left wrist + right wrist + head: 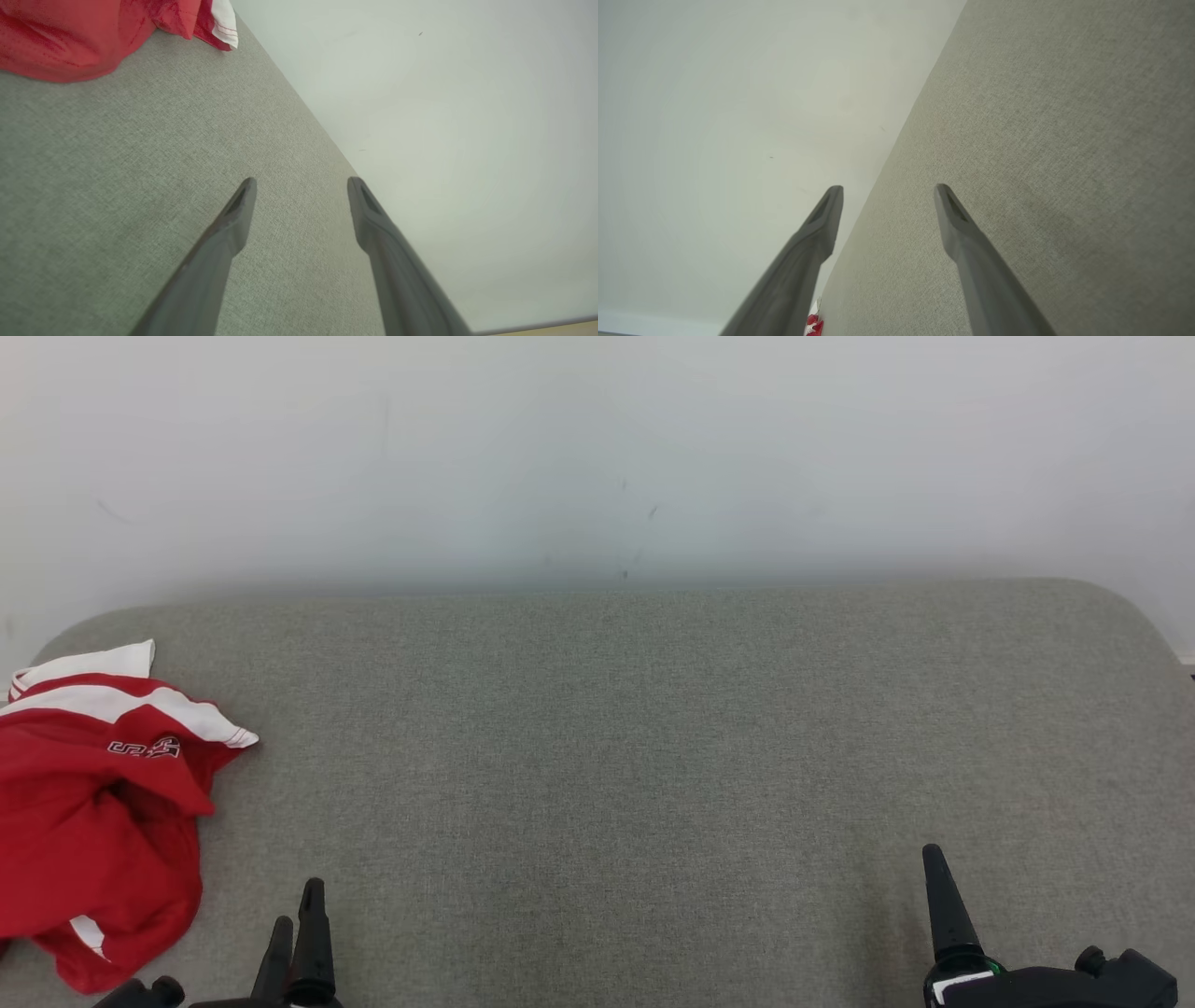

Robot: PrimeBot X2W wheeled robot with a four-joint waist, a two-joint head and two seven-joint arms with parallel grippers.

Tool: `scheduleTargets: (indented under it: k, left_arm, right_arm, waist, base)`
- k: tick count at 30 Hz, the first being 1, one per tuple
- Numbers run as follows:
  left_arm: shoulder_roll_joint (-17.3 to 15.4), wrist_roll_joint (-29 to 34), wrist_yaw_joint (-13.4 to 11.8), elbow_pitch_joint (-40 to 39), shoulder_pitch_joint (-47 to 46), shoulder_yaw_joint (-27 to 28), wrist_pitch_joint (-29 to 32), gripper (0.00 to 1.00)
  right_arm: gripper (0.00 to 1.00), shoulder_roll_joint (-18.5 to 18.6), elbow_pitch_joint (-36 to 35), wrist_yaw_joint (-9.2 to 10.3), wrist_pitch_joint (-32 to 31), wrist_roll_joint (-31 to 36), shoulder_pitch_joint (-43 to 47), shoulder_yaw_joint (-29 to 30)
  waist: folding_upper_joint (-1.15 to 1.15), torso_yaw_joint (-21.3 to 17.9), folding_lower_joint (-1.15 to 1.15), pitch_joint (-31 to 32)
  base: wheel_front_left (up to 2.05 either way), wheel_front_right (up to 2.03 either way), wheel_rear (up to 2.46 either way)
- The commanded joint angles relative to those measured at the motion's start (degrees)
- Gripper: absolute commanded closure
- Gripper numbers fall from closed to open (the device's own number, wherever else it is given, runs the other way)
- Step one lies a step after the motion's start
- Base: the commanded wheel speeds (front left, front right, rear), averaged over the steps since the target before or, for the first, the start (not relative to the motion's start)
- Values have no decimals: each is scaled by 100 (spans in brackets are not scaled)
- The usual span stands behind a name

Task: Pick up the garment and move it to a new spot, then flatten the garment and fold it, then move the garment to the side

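A red garment [98, 812] with white stripes lies crumpled at the left end of the grey fabric surface [653, 756]. In the left wrist view the garment [70, 37] fills the upper left corner. My left gripper [297, 919] is at the bottom left, just right of the garment and apart from it. Its fingers [233, 219] stand wide apart with nothing between them, so my left gripper [301, 184] is open. My right gripper [888, 191] is open too, empty, over bare fabric. One right fingertip [934, 873] rises at the lower right. A scrap of the garment [813, 324] peeks beside a right finger.
A pale wall [597, 448] runs along the far edge of the grey surface. The surface has rounded far corners at left and right. Bare fabric stretches from the garment across to my right gripper.
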State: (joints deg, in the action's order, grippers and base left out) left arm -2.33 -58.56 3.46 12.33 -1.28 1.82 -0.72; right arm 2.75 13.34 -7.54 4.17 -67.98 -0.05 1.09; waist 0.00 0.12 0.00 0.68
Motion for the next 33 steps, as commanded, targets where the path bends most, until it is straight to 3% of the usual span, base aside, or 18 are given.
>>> scheduleTargets:
  k: [1,12,33]
  left_arm:
    - [-37,342,-53,-124,-8,-38,-82,0]
    - [-106,1657,-250,-296,80,-224,-320,0]
    - [-507,3279,-544,-468,171,-763,-734,0]
  right_arm:
    - [0,9,-59,3,64,322,-134,-31]
    - [0,10,36,4,248,1904,-144,134]
    - [0,13,341,6,562,3796,-219,216]
  waist:
    - [0,2,0,4]
    - [0,26,0,22]
    - [0,112,0,16]
  base:
    - [0,0,0]
    - [0,0,0]
    - [0,0,0]
